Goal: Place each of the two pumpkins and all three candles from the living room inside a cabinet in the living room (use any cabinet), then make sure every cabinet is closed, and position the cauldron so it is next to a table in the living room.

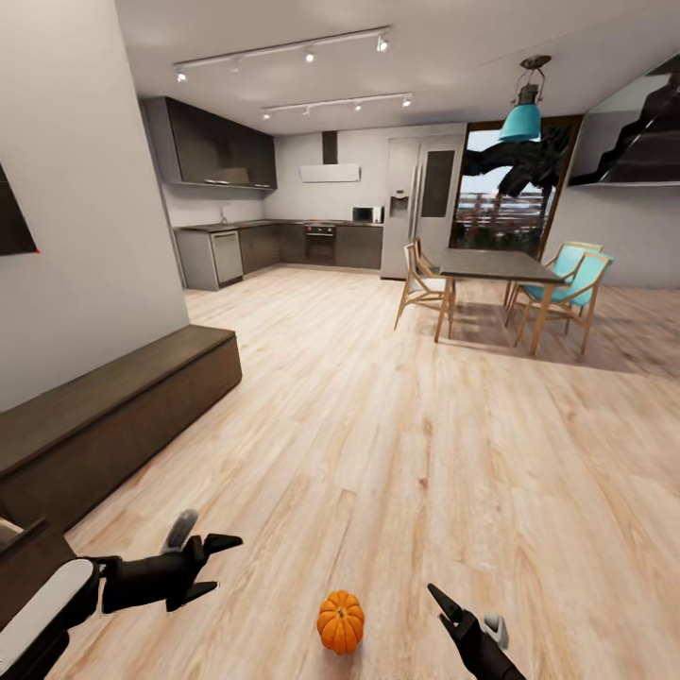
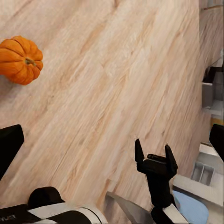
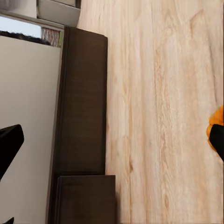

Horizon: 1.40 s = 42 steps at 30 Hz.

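Note:
One small orange pumpkin (image 1: 340, 621) sits on the wood floor right in front of me, between my two arms. It also appears in the left wrist view as the pumpkin (image 2: 20, 59), and an orange sliver of the pumpkin (image 3: 216, 119) peeks past a finger in the right wrist view. My left gripper (image 1: 215, 568) hovers open to the pumpkin's left, empty. My right gripper (image 1: 446, 604) (image 2: 153, 151) is open to its right, also empty. The long low dark-brown cabinet (image 1: 113, 406) (image 3: 84, 107) runs along the left wall, its front shut. The other pumpkin and the candles are out of view.
A second dark unit (image 1: 24, 557) stands at the near left corner. Ahead to the right are a dining table (image 1: 496, 264) and chairs (image 1: 571, 283). The dark grey kitchen (image 1: 283, 241) and a fridge (image 1: 420, 203) line the far wall. Wide wood floor lies between.

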Tool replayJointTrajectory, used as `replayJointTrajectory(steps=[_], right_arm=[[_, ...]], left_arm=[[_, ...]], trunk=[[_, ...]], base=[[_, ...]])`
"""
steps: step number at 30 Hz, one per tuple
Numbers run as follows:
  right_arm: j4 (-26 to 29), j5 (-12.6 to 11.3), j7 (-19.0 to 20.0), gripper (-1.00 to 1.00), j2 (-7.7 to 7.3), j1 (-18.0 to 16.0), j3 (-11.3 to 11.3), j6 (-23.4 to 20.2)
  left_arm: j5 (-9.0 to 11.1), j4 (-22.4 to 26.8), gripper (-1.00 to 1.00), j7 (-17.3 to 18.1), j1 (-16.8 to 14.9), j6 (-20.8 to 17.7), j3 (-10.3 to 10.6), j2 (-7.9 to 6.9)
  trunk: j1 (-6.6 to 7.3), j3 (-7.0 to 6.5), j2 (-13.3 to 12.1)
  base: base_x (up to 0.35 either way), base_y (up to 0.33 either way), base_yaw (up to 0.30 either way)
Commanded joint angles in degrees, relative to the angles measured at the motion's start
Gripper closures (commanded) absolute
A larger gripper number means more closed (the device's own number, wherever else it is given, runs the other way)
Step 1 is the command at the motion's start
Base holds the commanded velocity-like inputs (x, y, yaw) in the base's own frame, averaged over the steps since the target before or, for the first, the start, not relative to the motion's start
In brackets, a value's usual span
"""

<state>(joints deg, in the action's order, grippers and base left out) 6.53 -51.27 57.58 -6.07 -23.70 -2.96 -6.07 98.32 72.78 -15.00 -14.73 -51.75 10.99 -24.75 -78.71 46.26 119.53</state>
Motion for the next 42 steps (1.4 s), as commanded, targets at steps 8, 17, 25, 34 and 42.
replayJointTrajectory(steps=[8, 17, 25, 34, 42], right_arm=[[-0.16, -0.06, -0.35, -1.0, 0.2, -0.04, -0.26, 3.8], [-0.05, -0.06, -2.43, -1.0, 0.36, -0.04, -0.2, 4.12], [-0.02, -0.06, -3.1, -1.0, 0.3, -0.04, -0.24, 3.91], [0.55, -0.01, -7.5, -1.0, 0.61, -0.04, -0.24, 4.01], [0.67, 0.1, -10.28, -1.0, 0.62, -0.04, -0.21, 4.74]], left_arm=[[-20.48, -9.36, -1.0, -5.13, -5.19, 9.51, -0.09, 7.52], [-42.8, -27.09, -1.0, -5.09, -5.86, 25.78, 0.26, 15.98], [-50.54, -36.51, -1.0, -4.1, -5.91, 37.41, 0.51, 20.27], [-50.89, -37.26, -1.0, -3.95, -5.84, 38.27, 2.42, 20.47], [-50.86, -37.27, -1.0, -3.97, -5.82, 38.3, 2.97, 20.44]], trunk=[[0.01, 0.06, 0.03], [0.01, 0.06, 0.03], [0.01, 0.15, 0.03], [0.01, 0.34, 0.03], [0.01, 0.34, 0.03]], base=[[0.0, 0.0, -0.287], [0.0, 0.0, -0.258], [0.0, 0.0, -0.051], [0.0, 0.0, -0.061], [0.0, 0.0, -0.001]])
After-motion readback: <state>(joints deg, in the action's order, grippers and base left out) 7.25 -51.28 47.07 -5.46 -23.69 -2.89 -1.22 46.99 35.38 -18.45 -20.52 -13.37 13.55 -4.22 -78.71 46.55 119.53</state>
